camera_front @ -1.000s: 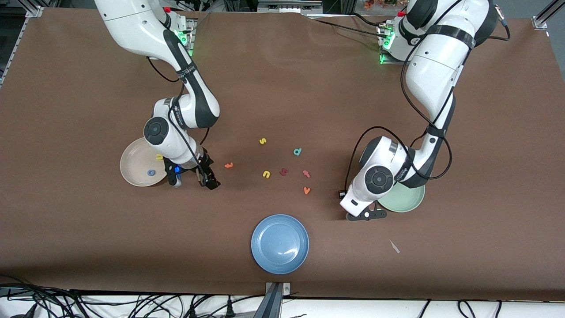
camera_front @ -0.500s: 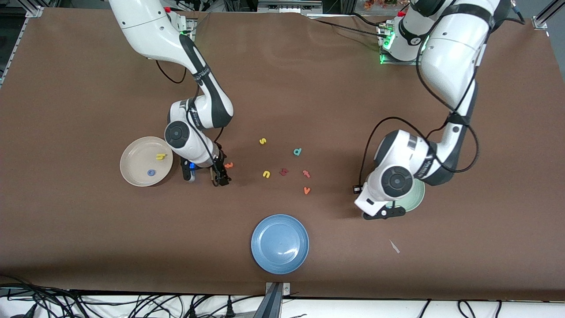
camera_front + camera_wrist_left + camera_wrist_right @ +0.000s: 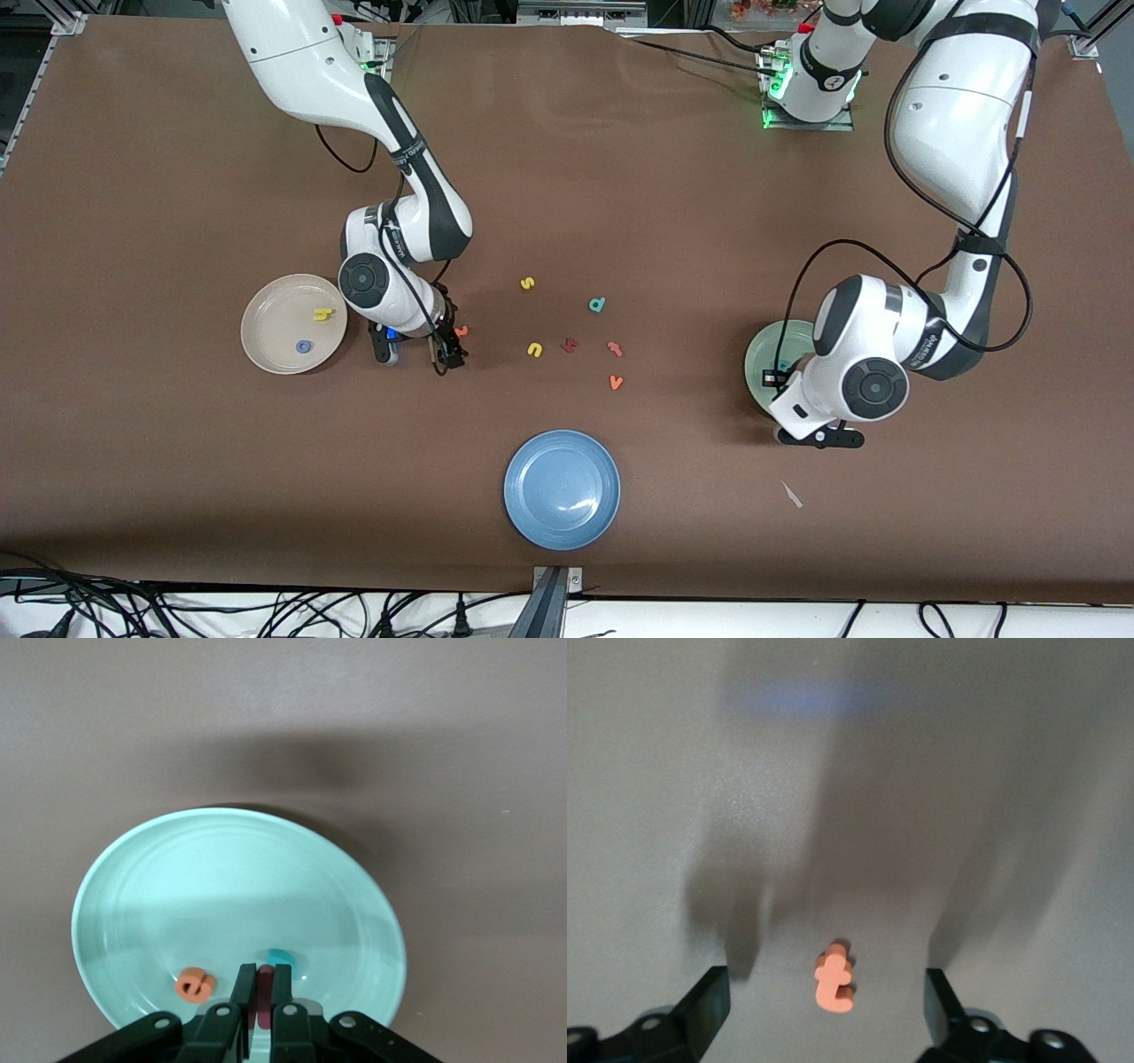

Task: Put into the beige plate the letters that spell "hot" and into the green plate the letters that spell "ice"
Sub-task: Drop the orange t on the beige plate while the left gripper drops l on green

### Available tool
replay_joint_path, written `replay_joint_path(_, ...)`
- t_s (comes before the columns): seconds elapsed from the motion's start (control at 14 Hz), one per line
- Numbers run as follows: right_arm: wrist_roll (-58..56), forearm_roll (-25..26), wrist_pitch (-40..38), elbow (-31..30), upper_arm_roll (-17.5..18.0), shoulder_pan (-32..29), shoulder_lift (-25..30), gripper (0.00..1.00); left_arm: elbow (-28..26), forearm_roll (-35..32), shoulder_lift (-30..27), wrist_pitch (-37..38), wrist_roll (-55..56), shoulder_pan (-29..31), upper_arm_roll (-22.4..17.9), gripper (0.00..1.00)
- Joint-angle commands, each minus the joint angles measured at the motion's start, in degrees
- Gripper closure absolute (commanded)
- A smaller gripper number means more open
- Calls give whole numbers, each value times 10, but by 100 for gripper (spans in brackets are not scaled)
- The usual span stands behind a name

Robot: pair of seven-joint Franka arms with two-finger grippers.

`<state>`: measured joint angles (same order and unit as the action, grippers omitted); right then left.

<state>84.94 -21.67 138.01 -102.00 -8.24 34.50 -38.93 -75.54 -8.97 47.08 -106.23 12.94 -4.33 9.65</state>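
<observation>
Right wrist view showed the right gripper [image 3: 818, 1028] spread wide around the orange t [image 3: 833, 976], a tiny matte foam letter lying flat on brown table, at 3 o'clock from the beige plate [image 3: 293, 323]. Light and squashy, it likely wanted pinching across its stem. Over the green plate [image 3: 237, 917], the left gripper [image 3: 263, 992] stayed pinched on the dark red i [image 3: 265, 997].

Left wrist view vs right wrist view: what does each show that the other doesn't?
Left wrist only: the green plate holding an orange e and a teal c, with the left gripper shut on a dark red i over it.
Right wrist only: an orange t lying on the table between the open fingers of the right gripper.
Both: the bare brown table.
</observation>
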Motion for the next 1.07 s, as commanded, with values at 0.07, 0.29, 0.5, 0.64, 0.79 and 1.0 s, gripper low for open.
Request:
replay_joint_path(0.07, 9, 15, -4, 23, -4, 13, -18, 25, -5, -11, 22, -44, -13, -1, 2, 100)
replay_joint_path(0.29, 7, 26, -4, 24, -4, 13, -18, 55, -10, -13, 30, -64, -14, 6, 2, 100)
replay_joint_path(0.5, 1, 29, -5, 27, -5, 12, -19, 66, -11, -13, 30, -65, -14, 6, 2, 100)
replay_joint_path(0.64, 0, 30, -5, 27, -5, 12, -21, 68, -10, -12, 27, -63, -13, 5, 2, 56)
replay_joint_path(0.79, -3, 30, -4, 27, -5, 12, -21, 77, -10, -8, 21, -57, -13, 7, 3, 0)
replay_joint_path(1.0, -3, 29, -4, 29, -5, 12, -21, 96, -5, -7, -23, -1, -12, -1, 7, 0)
